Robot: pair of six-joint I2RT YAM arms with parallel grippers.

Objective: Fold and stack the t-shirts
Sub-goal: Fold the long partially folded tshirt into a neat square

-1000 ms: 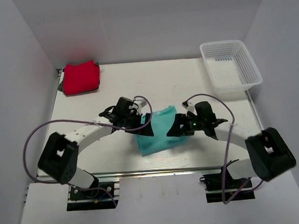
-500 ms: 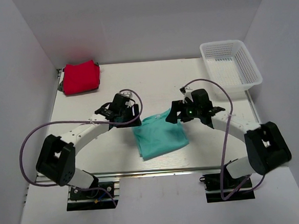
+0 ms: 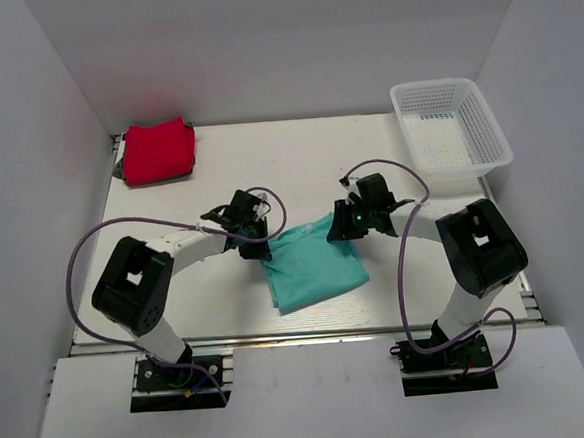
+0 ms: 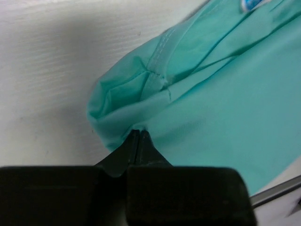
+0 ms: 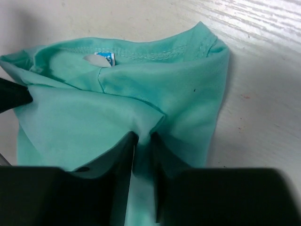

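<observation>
1. The red t-shirt [image 3: 157, 151] lies as a compact folded bundle at the far left corner of the table [image 3: 297, 148]. Its folding looks finished.
2. The teal t-shirt [image 3: 313, 268] lies in the middle of the table, toward the near edge. It is gathered into a rough rectangle, with the collar and label on its far side. It looks only partly folded, since its edges are loose and uneven.
3. The left tool [image 4: 138, 137] is pressed together on a bunched fold at the teal shirt's far left corner.
4. The right tool [image 5: 141, 139] pinches a raised ridge of teal cloth at the far right corner, just below the collar.
5. With both far corners gripped, another fold of the teal shirt seems to be in hand.
6. Stacking is not yet done, as the two shirts lie well apart.
7. A white mesh basket [image 3: 486, 125] stands at the far right corner, apart from both shirts.
</observation>
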